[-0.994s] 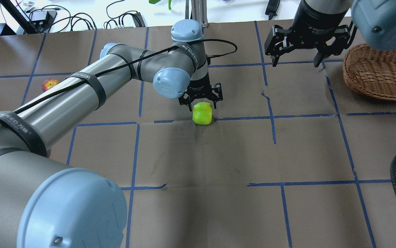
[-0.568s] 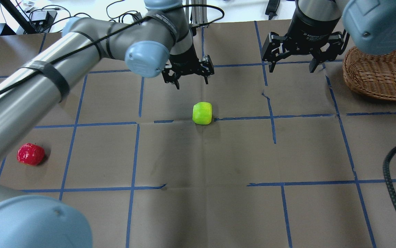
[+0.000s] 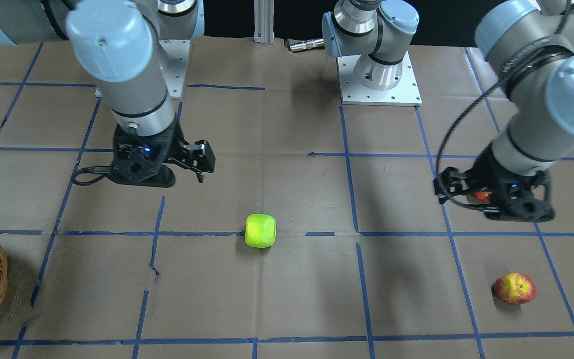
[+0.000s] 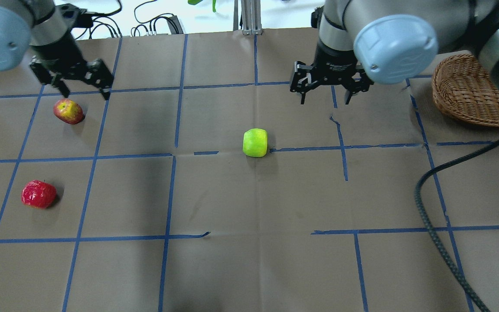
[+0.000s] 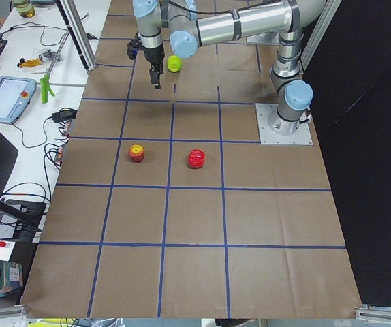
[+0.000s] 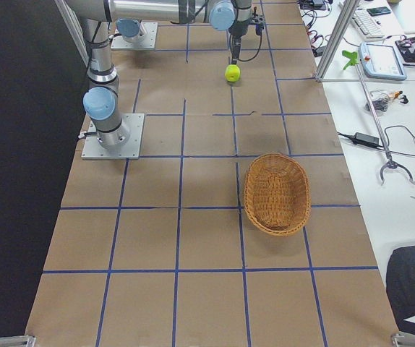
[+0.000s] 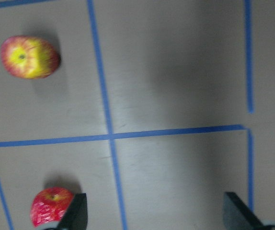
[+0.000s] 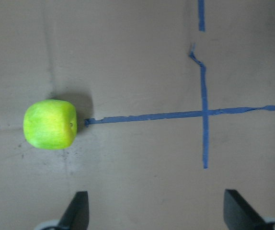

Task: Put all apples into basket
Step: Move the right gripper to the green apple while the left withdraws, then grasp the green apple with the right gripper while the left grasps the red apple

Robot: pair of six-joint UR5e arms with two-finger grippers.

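Note:
The yellow-green apple (image 4: 255, 142) lies on the table's middle, also in the right wrist view (image 8: 50, 124). The red-and-yellow blotched apple (image 4: 68, 111) and the deep red apple (image 4: 38, 194) lie at the left; both show in the left wrist view, blotched (image 7: 29, 57) and red (image 7: 51, 213). The wicker basket (image 4: 466, 93) stands at the far right and holds no apple. My left gripper (image 4: 85, 93) is open and empty, raised just beyond the blotched apple. My right gripper (image 4: 325, 99) is open and empty, raised beyond and to the right of the green apple.
Brown paper with a blue tape grid covers the table (image 4: 253, 242). A black cable (image 4: 431, 225) hangs over the near right part. Monitors, cables and tools lie past the far edge (image 4: 154, 17). The arm bases (image 3: 379, 75) stand at the robot's side.
My left arm has swung from the green apple to the far left, above the blotched apple. My right gripper has moved left, away from the basket. The green apple has stayed put.

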